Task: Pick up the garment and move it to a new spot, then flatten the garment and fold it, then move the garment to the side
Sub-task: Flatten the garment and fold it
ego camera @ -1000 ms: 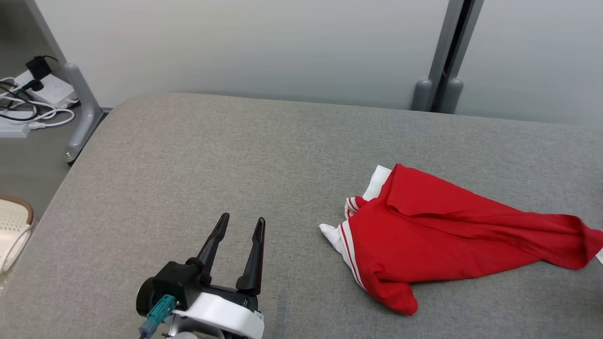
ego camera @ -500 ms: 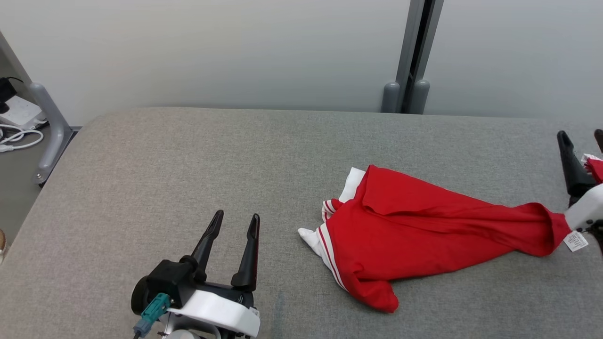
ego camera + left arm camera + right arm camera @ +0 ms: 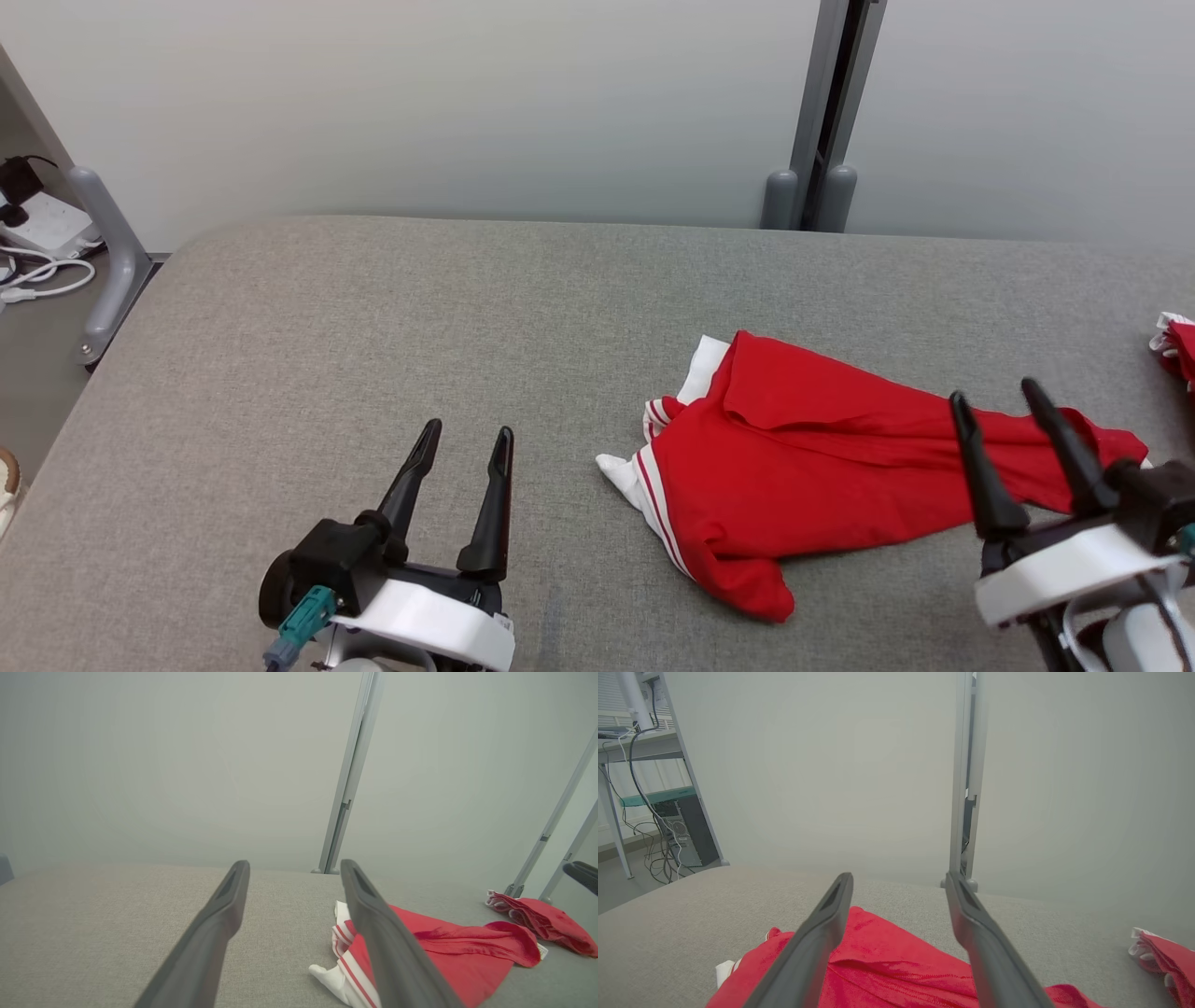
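Now both grippers gape empty, left gripper (image 3: 470, 429) at lower left, right gripper (image 3: 993, 392) over the crumpled red garment (image 3: 822, 495) right of centre. Picking up looks next: pinch with the right gripper, move it.

The red garment (image 3: 822, 476) is made of soft cloth (faintly sheeny); the table (image 3: 373, 327) is covered in matt grey weave.

Soft, even light, hardly a shadow on the grey table (image 3: 280, 327). Head view sharp; wrist views hazy, near fingers (image 3: 205, 942) blurred, posts (image 3: 551, 821) leaning at edges.
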`<state>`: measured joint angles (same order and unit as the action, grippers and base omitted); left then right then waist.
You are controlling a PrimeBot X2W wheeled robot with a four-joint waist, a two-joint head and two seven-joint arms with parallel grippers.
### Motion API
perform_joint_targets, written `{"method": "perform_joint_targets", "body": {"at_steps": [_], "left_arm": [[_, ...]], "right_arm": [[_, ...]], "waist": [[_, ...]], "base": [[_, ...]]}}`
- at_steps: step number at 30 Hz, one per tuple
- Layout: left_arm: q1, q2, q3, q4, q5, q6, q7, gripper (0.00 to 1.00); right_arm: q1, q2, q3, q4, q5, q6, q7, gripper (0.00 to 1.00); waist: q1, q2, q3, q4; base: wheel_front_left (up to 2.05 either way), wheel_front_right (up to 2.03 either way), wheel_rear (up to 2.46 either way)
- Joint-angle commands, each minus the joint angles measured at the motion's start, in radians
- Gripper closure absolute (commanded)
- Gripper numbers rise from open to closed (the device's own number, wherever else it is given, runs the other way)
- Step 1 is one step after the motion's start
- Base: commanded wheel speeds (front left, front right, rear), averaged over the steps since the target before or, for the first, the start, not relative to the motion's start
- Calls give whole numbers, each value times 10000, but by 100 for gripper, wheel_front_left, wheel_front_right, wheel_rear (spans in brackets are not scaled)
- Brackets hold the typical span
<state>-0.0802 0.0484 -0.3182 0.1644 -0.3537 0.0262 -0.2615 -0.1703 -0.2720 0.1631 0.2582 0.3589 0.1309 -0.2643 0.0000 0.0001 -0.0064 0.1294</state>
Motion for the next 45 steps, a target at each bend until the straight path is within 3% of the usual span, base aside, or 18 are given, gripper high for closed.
{"method": "perform_joint_targets", "body": {"at_steps": [1,6,19,35,45], "left_arm": [[59,47,14,-10,48,-38,-28,0],[37,47,-66,24,40,-38,-28,0],[48,45,-323,42,-43,1,-28,0],[-393,44,-1056,-107,-388,268,-28,0],[-528,44,-1190,-222,-505,418,-28,0]], "right_arm": [[267,113,-66,-73,-152,-3,-10,0],[593,367,-55,-130,-594,-3,-12,0],[234,234,423,376,-803,-3,-13,0],[-3349,-103,3623,5329,569,-3,205,0],[-4544,-263,4607,7051,1209,-3,64,0]], "waist": [[0,-1,-3,17],[0,-1,-2,118],[0,-1,111,506],[0,-1,1146,1942],[0,-1,1452,2457]], "base": [[0,0,0],[0,0,0],[0,0,0],[0,0,0],[0,0,0]]}}
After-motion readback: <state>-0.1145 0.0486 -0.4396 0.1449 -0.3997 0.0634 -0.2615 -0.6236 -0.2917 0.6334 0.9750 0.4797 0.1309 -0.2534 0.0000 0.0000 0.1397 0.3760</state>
